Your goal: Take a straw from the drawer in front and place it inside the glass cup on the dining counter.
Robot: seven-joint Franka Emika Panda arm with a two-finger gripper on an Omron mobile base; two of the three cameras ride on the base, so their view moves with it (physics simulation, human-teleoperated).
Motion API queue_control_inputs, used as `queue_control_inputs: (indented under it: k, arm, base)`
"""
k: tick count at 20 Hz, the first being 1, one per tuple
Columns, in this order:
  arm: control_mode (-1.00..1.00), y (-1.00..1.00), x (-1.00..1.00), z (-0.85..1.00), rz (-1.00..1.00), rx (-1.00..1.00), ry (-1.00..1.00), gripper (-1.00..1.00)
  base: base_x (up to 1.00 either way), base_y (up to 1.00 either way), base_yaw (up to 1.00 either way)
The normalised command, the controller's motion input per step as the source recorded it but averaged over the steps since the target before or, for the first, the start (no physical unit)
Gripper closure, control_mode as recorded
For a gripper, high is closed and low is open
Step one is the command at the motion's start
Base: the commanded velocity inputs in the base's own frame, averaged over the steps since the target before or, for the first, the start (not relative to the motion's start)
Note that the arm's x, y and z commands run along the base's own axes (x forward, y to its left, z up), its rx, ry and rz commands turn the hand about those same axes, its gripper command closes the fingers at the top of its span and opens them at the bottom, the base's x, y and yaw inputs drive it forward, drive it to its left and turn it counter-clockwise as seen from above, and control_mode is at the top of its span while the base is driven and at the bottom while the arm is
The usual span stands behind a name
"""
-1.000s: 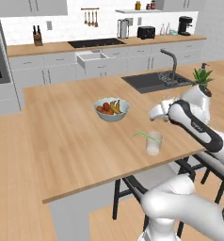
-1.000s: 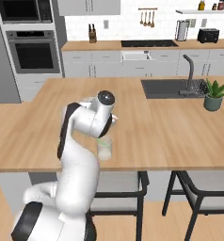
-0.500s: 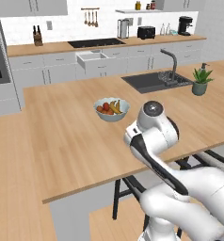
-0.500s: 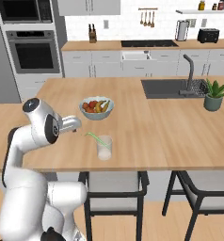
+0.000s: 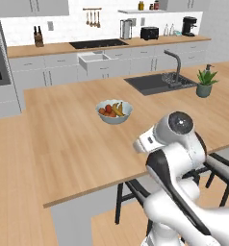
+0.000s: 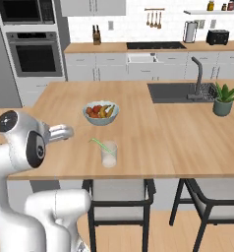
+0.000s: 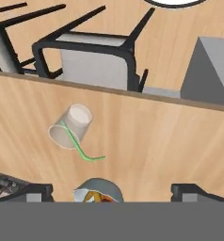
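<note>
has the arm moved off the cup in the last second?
Yes. A second ago the arm hung over the glass cup; now it has swung away from it toward the counter's left end in the right base view, past the fruit bowl.

Clear glass cup [image 6: 108, 154] with whitish base, upright near the front edge of the light wood dining counter [image 6: 153, 133], at five o'clock from the fruit bowl, thin green straw [image 6: 100, 145] leaning inside it, top tilted toward ten o'clock

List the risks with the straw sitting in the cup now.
1. The straw leans well out over the rim of the glass cup; a knock may tip it out.
2. The glass cup stands near the dining counter edge, above the chairs; a brush from the swinging arm might push it off.
</note>
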Motion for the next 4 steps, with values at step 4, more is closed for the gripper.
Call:
queue_control_inputs:
  k: [4]
  arm:
    - [-1.0, -0.2, -0.77, 0.28, 0.0, 0.16, -0.34, -1.0]
  base:
    - [0.0, 0.0, 0.0]
